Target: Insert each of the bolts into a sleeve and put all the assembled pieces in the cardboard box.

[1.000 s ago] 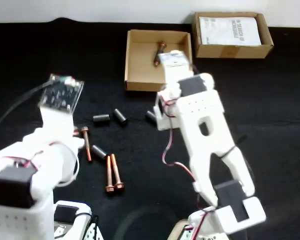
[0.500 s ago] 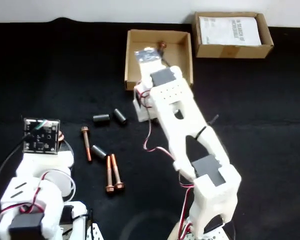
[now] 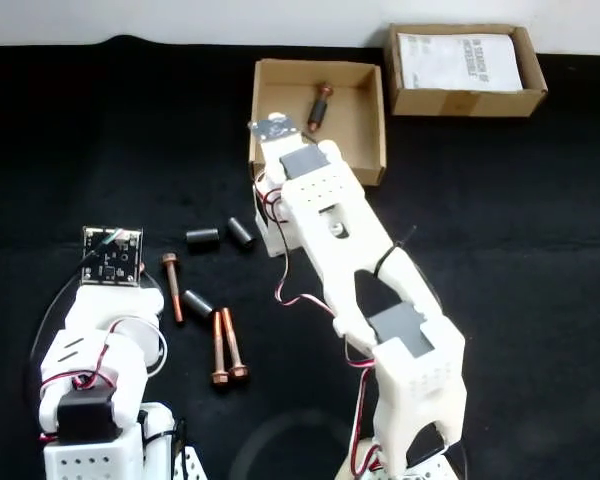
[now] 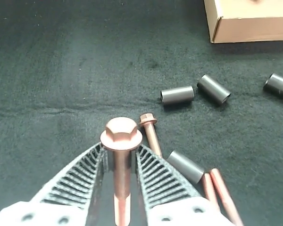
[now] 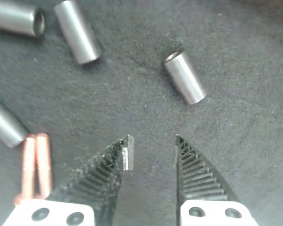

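Observation:
My left gripper (image 4: 120,153) is shut on a copper bolt (image 4: 121,134), head outward, held above the black mat. Its arm (image 3: 112,258) stands at the lower left in the high view. My right gripper (image 5: 152,148) is open with nothing between its fingers, and one grey sleeve (image 5: 184,77) lies just beyond the tips. The right arm (image 3: 315,195) stretches across to the front of the cardboard box (image 3: 280,100), which holds one assembled piece (image 3: 320,105). Loose sleeves (image 3: 203,238) (image 3: 241,233) (image 3: 198,303) and bolts (image 3: 172,287) (image 3: 225,345) lie between the arms.
A second cardboard box (image 3: 410,70) holding a printed sheet stands at the back right. The black mat covers the table, with open room on the right side and the far left.
The right arm has swung left from over the box to its front left corner. The left arm has drawn back toward its base with the bolt.

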